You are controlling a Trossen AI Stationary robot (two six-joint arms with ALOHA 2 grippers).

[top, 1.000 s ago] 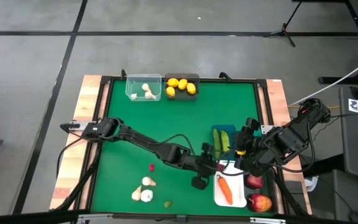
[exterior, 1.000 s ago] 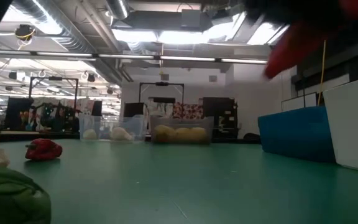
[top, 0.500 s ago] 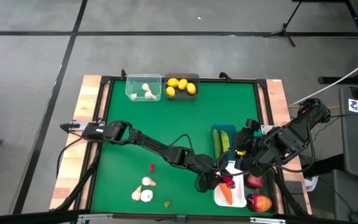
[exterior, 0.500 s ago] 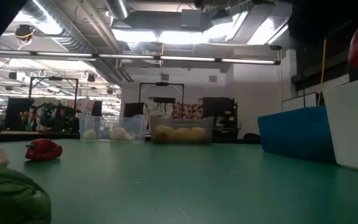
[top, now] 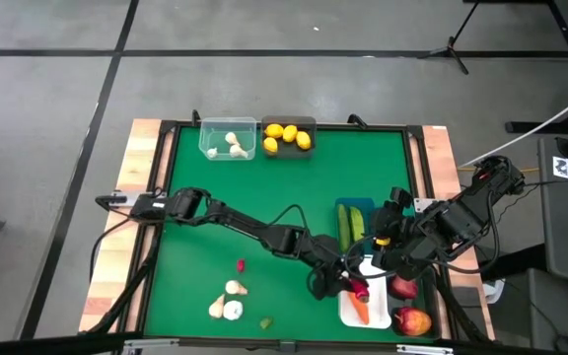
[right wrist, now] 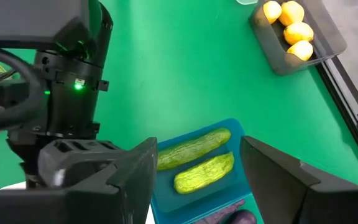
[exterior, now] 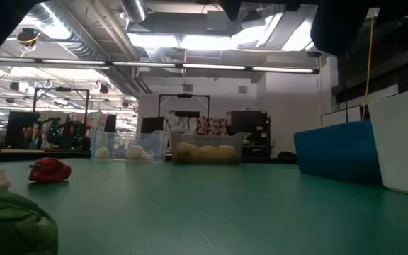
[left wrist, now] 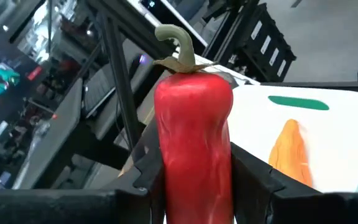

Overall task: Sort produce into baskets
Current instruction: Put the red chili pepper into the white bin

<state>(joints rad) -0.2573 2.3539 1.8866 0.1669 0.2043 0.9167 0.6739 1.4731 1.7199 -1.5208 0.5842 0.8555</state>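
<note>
The left hand (left wrist: pixel 194 186) pinches a red pepper (left wrist: pixel 194 143) upright, low in the frame, above the white basket (top: pixel 348 301) at lower right, probably to join the carrot (top: pixel 359 308). The right hand (top: pixel 381 258) waits beside it, fingers spread and empty.

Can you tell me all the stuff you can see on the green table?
clear plastic basket: one, far edge
white garlic bulbs: a few, in the clear basket
dark grey basket: one, beside the clear one
yellow lemons: four, in the grey basket
blue basket: one, right side
green cucumbers: two, in the blue basket
white basket: one, near right corner
orange carrot: one, in the white basket
red apple and red onion: one each, right of the white basket
loose garlic bulbs: three, white, near edge
long red pepper: one, held over the white basket
left gripper: shut on the pepper
right gripper: open, above the blue basket
</note>
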